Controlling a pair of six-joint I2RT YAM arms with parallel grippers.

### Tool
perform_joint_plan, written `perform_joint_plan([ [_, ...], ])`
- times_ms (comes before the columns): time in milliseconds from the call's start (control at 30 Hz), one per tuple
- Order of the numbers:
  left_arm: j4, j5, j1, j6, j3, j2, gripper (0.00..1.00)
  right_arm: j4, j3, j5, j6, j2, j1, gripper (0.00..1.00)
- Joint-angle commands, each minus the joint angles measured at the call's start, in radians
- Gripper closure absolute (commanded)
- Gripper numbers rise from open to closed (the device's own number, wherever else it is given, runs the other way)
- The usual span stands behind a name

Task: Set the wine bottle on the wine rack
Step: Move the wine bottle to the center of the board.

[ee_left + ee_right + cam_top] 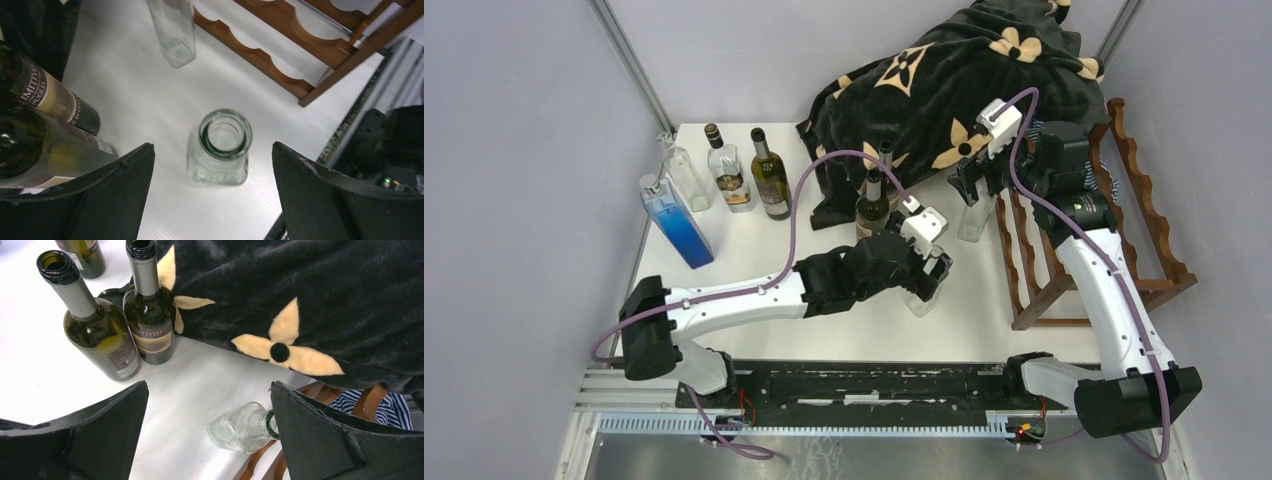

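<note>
The wine rack (pixel 305 92) is reddish-brown wood with a smooth, faintly shiny finish. The small square bottle (pixel 218 150) is clear glossy glass; the open wine bottle (pixel 97 332) is dark green glass with a paper label. The blanket (pixel 300 295) is black plush cloth. The tabletop (pixel 130 85) is matt white with faint grain.

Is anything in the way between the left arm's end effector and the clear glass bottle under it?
Nothing visible. The open left end effector hangs directly above the clear bottle, its mouth uncapped; the two dark wine bottles stand off to one side.
</note>
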Motion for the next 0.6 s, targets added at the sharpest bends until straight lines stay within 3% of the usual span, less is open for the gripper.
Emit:
perform_joint_plan([
  [0, 0.091, -0.128, -0.004, 0.029, 0.076, 0.051, 0.11, 0.049, -0.006, -0.041, 0.019, -0.025, -0.009, 0.02],
  [167, 0.094, -0.083, -0.005, 0.018, 0.123, 0.100, 0.36, 0.050, -0.016, -0.058, 0.011, -0.031, -0.015, 0.02],
  [233, 0.088, -0.079, -0.004, 0.013, 0.136, 0.106, 0.63, 0.051, -0.025, -0.071, 0.010, -0.034, -0.017, 0.02],
  [400, 0.051, -0.048, -0.004, 0.008, 0.145, 0.080, 0.92, 0.049, -0.029, -0.077, 0.008, -0.038, -0.022, 0.02],
  [433, 0.039, -0.047, -0.004, 0.007, 0.144, 0.065, 0.97, 0.050, -0.028, -0.080, 0.008, -0.038, -0.023, 0.02],
  [567, -0.053, -0.074, 0.000, 0.006, 0.144, -0.032, 0.98, 0.048, -0.025, -0.088, 0.008, -0.039, -0.025, 0.02],
])
